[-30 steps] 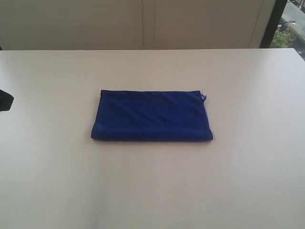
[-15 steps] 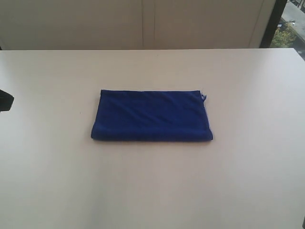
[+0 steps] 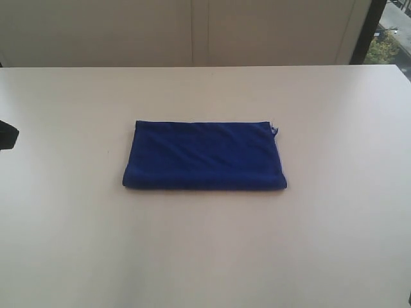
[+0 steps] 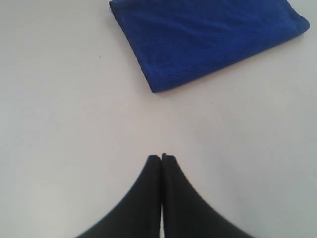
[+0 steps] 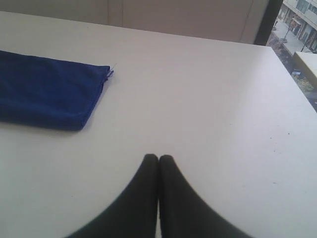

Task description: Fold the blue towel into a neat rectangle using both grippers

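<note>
- Towel: the blue towel (image 3: 204, 156) lies folded into a flat rectangle at the middle of the table (image 3: 321, 244), with its long sides running left to right.
- Its near long edge is a thick, rounded fold. The layers sit evenly on one another, and faint creases cross the top face.
- A small blue tuft (image 3: 275, 130) sticks out at the towel's far right corner. The right wrist view shows it too, at the far corner of the towel's right end.
- The left gripper (image 4: 161, 157) has its two black fingers pressed together tip to tip, with nothing between them. It hangs over bare table, well apart from the towel's left end, with pale tabletop between them.
- The right gripper (image 5: 158, 156) likewise has its fingers closed against each other and holds nothing. It is over bare table to the right of the towel and well apart from its right end.
- In the exterior view, a black part (image 3: 8, 135) shows at the left edge, cut off by the frame. Too little of it is visible to tell what it is.
- Beyond the table's far edge stands a pale panelled wall (image 3: 192, 32). At the far right is a window (image 3: 392, 38) with greenery outside.
</note>
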Available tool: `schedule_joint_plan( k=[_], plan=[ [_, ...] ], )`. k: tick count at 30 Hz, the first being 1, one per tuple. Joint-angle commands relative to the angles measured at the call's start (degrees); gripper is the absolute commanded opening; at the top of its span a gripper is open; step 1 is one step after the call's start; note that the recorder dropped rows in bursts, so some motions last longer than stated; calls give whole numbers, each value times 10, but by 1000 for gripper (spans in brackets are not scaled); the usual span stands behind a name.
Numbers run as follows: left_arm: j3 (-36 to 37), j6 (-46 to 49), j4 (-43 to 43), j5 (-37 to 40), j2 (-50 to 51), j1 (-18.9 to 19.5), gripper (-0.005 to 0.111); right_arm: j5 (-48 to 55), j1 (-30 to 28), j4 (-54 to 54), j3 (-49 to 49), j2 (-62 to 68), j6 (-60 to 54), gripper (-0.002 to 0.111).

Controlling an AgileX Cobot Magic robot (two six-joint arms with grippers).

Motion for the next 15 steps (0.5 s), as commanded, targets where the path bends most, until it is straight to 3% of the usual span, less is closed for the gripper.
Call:
schedule_joint_plan(
  k=[1,15],
  plan=[
    [3,0,-3,2,-4,2,0,-8,-4,-4,3,-3,1,0],
    [3,1,-3,2,-4,2,0,-9,-4,-22,3,-3,35,0]
  ],
)
